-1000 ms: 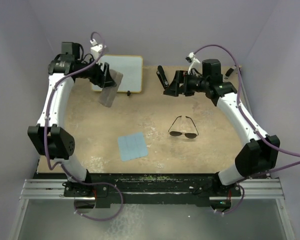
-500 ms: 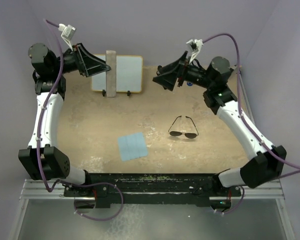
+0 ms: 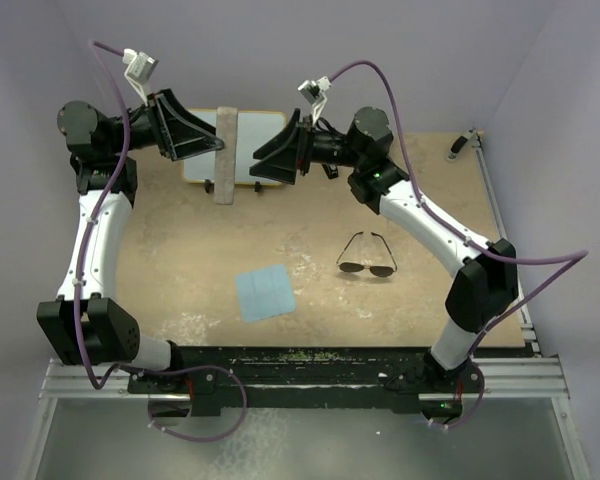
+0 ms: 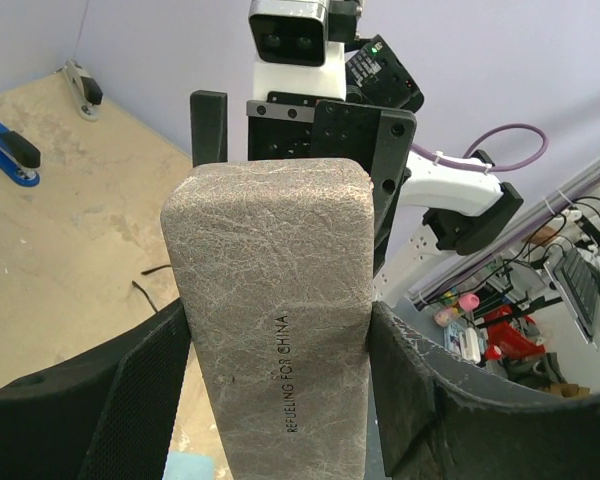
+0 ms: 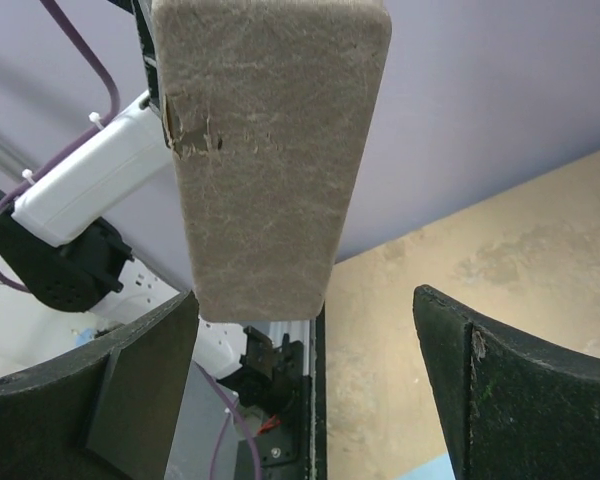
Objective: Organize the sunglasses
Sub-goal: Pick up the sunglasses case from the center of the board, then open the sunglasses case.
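The sunglasses (image 3: 367, 262), a dark wire aviator pair, lie on the tan table (image 3: 410, 190) right of centre, far from both grippers. My left gripper (image 3: 216, 150) is raised at the back left and shut on the grey case (image 3: 225, 155), holding it upright. In the left wrist view the case (image 4: 270, 230) fills the space between the two fingers (image 4: 140, 400). My right gripper (image 3: 260, 162) is open and points left, close to the case. Seen from the right wrist, the case (image 5: 270, 150) hangs just ahead of the open gripper (image 5: 305, 310), nearer its left finger (image 5: 130, 390).
A light-blue cloth (image 3: 265, 293) lies flat near the table's front centre. A white board (image 3: 265, 140) sits at the back behind the case. A small dark clip-like object (image 3: 463, 145) rests at the back right corner. Purple walls enclose the table.
The right arm has swung left across the back of the table, up to the case. The left arm lifted the case from a tilt to upright, then held still.
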Motion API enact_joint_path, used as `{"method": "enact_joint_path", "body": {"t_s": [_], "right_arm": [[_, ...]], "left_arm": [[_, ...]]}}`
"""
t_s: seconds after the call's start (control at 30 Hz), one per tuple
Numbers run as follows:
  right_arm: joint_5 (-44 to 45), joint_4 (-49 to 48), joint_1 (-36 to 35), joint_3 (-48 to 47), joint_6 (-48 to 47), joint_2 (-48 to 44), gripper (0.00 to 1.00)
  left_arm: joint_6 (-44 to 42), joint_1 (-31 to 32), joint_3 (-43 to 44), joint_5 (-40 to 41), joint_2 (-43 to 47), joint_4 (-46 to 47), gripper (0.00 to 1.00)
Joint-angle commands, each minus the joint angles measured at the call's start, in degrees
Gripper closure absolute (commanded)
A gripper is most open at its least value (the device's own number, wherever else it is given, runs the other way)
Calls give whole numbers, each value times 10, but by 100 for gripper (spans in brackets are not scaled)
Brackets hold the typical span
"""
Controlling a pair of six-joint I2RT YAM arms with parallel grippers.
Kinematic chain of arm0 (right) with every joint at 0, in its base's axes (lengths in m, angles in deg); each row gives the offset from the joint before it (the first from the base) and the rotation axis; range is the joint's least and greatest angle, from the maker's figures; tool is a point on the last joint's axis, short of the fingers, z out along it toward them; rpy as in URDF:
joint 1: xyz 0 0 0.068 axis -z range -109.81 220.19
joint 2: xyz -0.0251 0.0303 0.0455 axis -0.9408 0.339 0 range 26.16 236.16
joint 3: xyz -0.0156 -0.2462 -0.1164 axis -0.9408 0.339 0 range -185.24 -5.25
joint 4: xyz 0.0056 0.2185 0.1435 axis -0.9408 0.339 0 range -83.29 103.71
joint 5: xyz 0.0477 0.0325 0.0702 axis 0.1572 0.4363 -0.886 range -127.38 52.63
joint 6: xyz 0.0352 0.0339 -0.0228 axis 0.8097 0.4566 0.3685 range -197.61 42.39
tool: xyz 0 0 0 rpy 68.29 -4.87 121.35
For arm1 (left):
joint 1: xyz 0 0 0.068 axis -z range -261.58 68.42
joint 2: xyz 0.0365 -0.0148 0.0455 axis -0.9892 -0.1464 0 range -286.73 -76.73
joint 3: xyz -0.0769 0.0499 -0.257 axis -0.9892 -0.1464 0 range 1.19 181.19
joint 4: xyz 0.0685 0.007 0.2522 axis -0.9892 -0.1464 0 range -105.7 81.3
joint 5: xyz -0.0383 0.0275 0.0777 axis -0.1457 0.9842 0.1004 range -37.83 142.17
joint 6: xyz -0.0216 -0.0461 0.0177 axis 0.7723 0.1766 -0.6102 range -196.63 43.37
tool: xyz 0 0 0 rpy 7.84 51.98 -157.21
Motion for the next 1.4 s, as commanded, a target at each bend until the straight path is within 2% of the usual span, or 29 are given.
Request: {"method": "enact_joint_path", "body": {"t_s": [0.0, 0.17, 0.33, 0.5, 0.93, 1.13, 1.37], "right_arm": [[-23, -118, -4, -26, 66, 10, 8], [-44, -176, -10, -43, 97, 36, 11], [-44, -163, -22, -73, 78, 47, 7], [-54, -221, -29, -79, 121, 63, 6], [-45, -143, -44, -125, 80, 93, 6], [-43, -167, -48, -131, 97, 91, 7], [-37, -135, -56, -155, 84, 99, 8]], "left_arm": [[17, 5, -5, 3, 27, 40, 96], [20, 6, -6, 5, 30, 40, 96], [22, 7, -7, 9, 31, 40, 96], [23, 10, -11, 11, 32, 40, 96], [23, 12, -12, 15, 41, 41, 96], [16, 13, -21, 18, 40, 39, 96], [-4, 15, -25, 21, 38, 23, 96]]}}
